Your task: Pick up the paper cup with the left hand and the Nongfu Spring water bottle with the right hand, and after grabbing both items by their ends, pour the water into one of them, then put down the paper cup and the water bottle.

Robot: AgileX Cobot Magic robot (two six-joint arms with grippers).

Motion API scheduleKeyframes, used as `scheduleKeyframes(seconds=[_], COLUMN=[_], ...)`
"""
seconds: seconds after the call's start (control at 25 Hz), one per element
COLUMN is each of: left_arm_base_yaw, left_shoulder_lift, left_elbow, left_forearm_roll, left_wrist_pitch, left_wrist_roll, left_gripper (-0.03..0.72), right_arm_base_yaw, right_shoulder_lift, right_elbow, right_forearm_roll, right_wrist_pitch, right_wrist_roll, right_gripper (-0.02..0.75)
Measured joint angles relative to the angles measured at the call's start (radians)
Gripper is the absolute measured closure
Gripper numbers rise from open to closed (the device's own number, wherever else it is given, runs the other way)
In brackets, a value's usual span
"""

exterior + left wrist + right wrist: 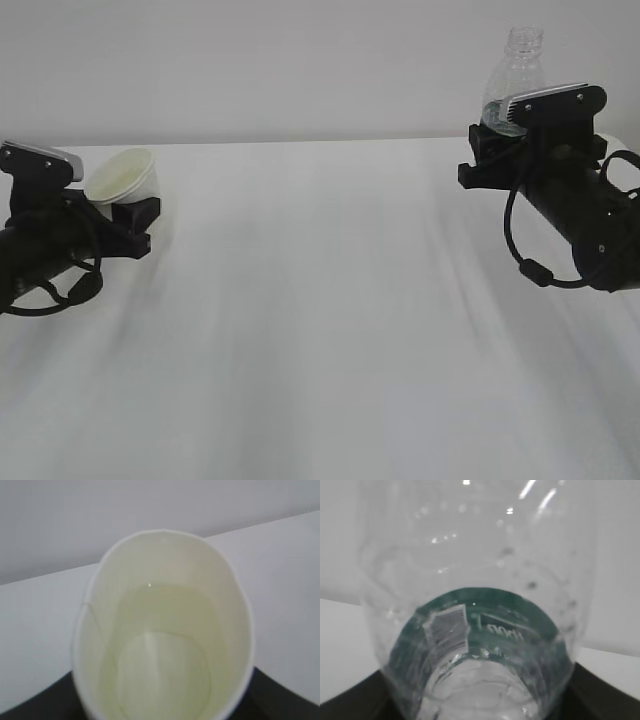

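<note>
The white paper cup is at the far left, tilted slightly toward me, with my left gripper shut on its lower end. The left wrist view looks down into the paper cup, where clear water covers the bottom; black fingers flank its sides. At the far right the Nongfu Spring water bottle stands upright and capless, and my right gripper is shut on its lower part. The right wrist view shows the bottle's green label and droplets on its clear wall, between dark fingers.
A white cloth-covered table spreads between the two arms, with a plain white wall behind it. The right arm's black cable loops down beside the arm.
</note>
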Motion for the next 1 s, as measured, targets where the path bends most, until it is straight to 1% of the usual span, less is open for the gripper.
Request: scheduleKeyframes(seconds=[0.24,0.52,0.8,1.0], left_arm_base_yaw=[0.040,0.071,0.078,0.078], left_shoulder_lift=[0.000,0.000,0.000,0.000], left_elbow=[0.000,0.000,0.000,0.000], left_forearm_roll=[-0.011,-0.048,-0.111,-0.133], left_wrist_pitch=[0.000,0.000,0.000,0.002], left_wrist_roll=[0.000,0.000,0.031,0.040], left_gripper=[0.278,0.278,0.279,0.279], right_arm_base_yaw=[0.000,0.000,0.000,0.000], right_shoulder_lift=[0.000,0.000,0.000,0.000], right_elbow=[0.000,0.000,0.000,0.000], right_forearm_roll=[0.000,0.000,0.000,0.000], right_wrist_pitch=[0.000,0.000,0.000,0.000], right_wrist_roll=[0.000,0.000,0.000,0.000], right_gripper=[0.272,0.272,0.272,0.272])
